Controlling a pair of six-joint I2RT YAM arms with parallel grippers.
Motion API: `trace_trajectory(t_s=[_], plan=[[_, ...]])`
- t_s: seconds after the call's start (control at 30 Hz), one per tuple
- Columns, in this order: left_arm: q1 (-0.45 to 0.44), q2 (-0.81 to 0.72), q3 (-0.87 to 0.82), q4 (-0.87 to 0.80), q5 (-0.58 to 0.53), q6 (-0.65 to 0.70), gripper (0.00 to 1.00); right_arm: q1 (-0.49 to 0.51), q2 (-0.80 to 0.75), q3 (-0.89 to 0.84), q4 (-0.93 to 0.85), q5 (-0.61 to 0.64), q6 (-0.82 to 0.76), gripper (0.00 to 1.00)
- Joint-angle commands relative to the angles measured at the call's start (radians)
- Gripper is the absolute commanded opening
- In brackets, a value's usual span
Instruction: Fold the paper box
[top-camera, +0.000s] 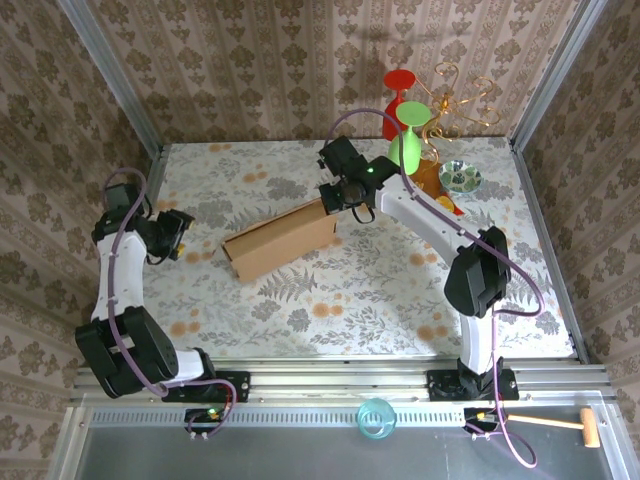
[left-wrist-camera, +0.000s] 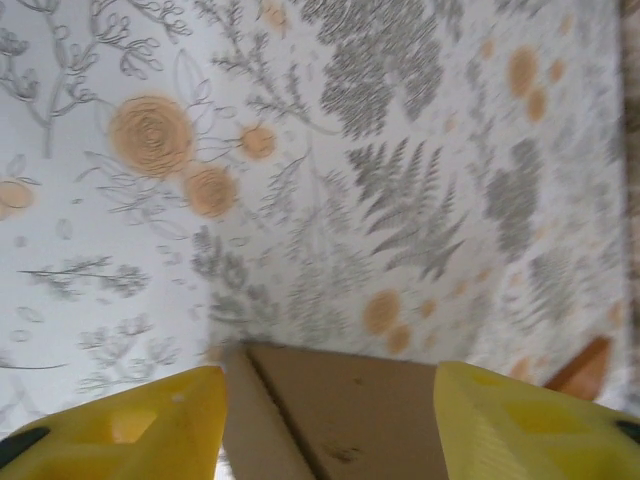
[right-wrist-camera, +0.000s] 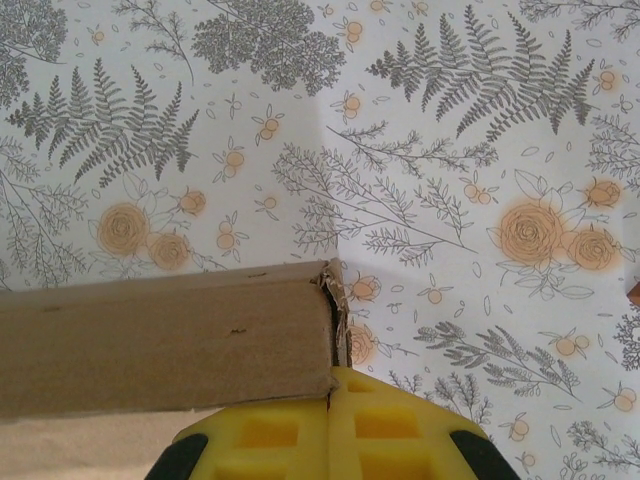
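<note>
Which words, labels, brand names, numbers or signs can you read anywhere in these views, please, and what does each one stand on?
None: no text can be read in any view.
The paper box is plain brown cardboard on the faces that show, with no print or label.
The table cover carries only a pattern of flowers and ferns.
The small objects at the far right corner are too small to show any marking.

The paper box (top-camera: 280, 242) lies slantwise in the middle of the table (top-camera: 330, 310), with open cloth on its near side and at the far left. The far right corner is crowded by a green goblet (top-camera: 408, 140), a red goblet (top-camera: 398, 100) and a bowl (top-camera: 460, 177). The right arm (top-camera: 440, 225) stretches across in front of them.
</note>
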Motion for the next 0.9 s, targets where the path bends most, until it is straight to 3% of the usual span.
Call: trace_trajectory(t_s=[0.0,0.17,0.33,0.4,0.57,0.87], plan=[[-0.019,-0.048,0.005,-0.066,-0.009,0.232,0.51,-0.006,0.06,0.046,-0.12,0.011,-0.023,0.0],[-0.112,-0.091,0.086,-0.128,-0.001,0.401,0.41,-0.008,0.107,0.124,-0.17,0.014,-0.031,0.0],[-0.259,-0.239,0.09,-0.221,-0.147,0.45,0.4,-0.008,0.133,0.169,-0.199,0.006,-0.033,0.0],[-0.283,-0.312,0.077,-0.24,-0.181,0.471,0.44,-0.008,0.134,0.173,-0.2,0.001,-0.034,0.0],[-0.296,-0.312,0.062,-0.268,-0.22,0.597,0.55,-0.01,0.137,0.187,-0.204,-0.012,-0.045,0.0],[-0.307,-0.189,0.07,-0.216,-0.175,0.713,0.54,-0.02,0.16,0.22,-0.226,-0.031,-0.054,0.0]])
